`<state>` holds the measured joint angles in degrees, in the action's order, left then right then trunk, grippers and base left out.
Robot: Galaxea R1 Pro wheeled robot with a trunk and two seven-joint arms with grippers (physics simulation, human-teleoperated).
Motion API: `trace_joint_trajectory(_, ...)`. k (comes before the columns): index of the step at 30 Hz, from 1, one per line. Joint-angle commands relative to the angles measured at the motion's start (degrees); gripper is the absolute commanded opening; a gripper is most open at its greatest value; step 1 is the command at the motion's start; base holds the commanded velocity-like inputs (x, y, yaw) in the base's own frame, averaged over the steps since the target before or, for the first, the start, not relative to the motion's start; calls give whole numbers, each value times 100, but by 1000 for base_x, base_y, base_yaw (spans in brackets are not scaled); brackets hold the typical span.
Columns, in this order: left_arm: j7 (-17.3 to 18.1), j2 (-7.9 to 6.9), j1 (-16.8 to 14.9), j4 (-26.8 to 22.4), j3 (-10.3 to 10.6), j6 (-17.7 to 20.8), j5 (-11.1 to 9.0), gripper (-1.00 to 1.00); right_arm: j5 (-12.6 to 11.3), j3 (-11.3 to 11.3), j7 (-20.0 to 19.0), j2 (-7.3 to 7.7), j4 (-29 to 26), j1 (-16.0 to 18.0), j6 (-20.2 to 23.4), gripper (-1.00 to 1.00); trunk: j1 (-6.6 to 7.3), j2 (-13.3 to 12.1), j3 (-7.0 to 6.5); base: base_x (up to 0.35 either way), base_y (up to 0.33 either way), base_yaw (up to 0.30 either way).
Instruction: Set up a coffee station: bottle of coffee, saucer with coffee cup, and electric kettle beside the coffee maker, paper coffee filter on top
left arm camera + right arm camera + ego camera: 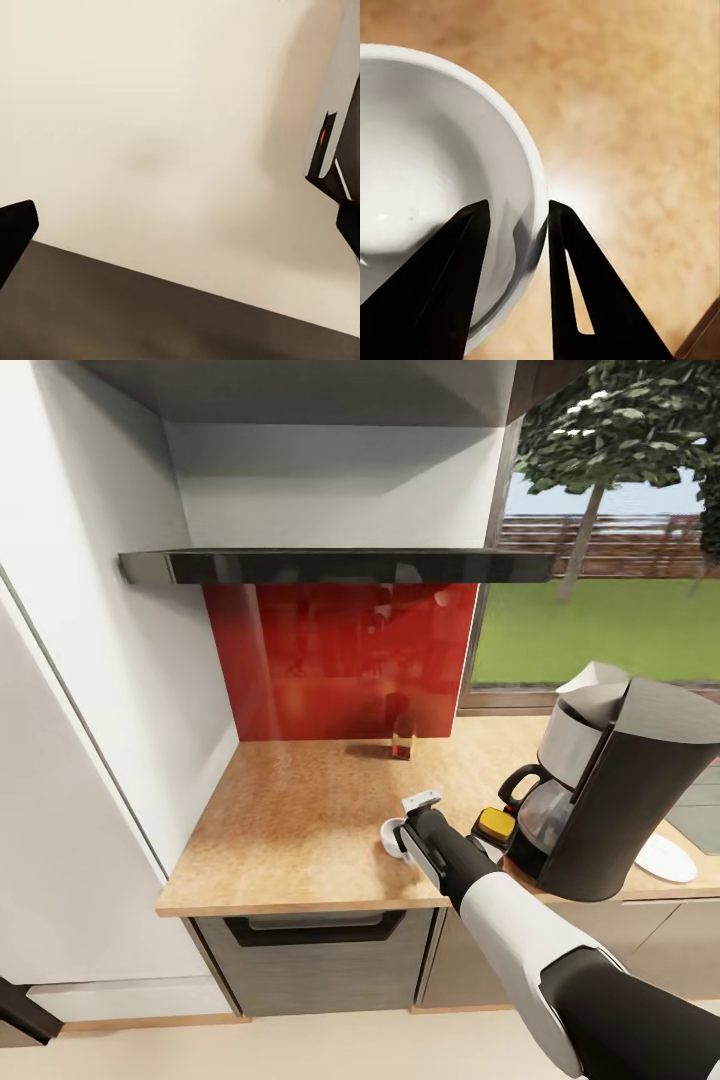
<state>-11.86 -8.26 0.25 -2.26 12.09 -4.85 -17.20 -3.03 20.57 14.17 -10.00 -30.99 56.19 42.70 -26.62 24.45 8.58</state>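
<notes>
Near the front edge of the countertop (300, 830), the right arm reaches forward from the lower right, its forearm slanting up and left toward the counter's middle. The right gripper (517, 225) pinches the rim of the coffee cup (427, 180): one finger lies inside the bowl, the other outside against the wall, the rim caught between them. The cup stands upright, mouth facing up, just back from the front edge; in the head view only part of its white body (390, 835) shows beside the wrist.

Just beside the cup toward the right end of the counter stands the coffee maker (610, 800), upright, its glass carafe and handle turned toward the cup. A white paper coffee filter (595, 680) sits on top of it. A yellow and black item (495, 825) lies at its base; its identity cannot be told. A white saucer (665, 858) lies beyond the maker at the right, near the front edge.

At the back edge, against the red backsplash (340, 660), a dark bottle of coffee (401, 732) stands upright.

The left gripper (180, 225) shows spread fingers over pale floor.
</notes>
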Motion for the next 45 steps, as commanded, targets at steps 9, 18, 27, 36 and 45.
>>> trace_joint_trajectory(9,-19,-6,8,-12,48,-7,-55,100,-312,17,16,0,1,2,-15,-100,-4,7,13,0,0,0)
trace_joint_trajectory(18,-19,-9,10,-12,47,-17,-50,100,-321,23,24,0,-51,-1,-16,-100,-4,7,13,0,0,0)
trace_joint_trajectory(27,-19,18,8,-13,59,-34,-10,100,-329,43,27,0,-133,6,-11,-100,-4,7,13,0,0,0)
trace_joint_trajectory(36,-26,-48,19,-94,84,-62,-36,100,-409,59,16,0,-515,24,-24,-100,-4,7,13,0,0,0)
trace_joint_trajectory(45,-35,-61,2,-121,83,-68,-45,100,-425,61,16,0,-516,24,-106,-100,-4,7,13,0,0,0)
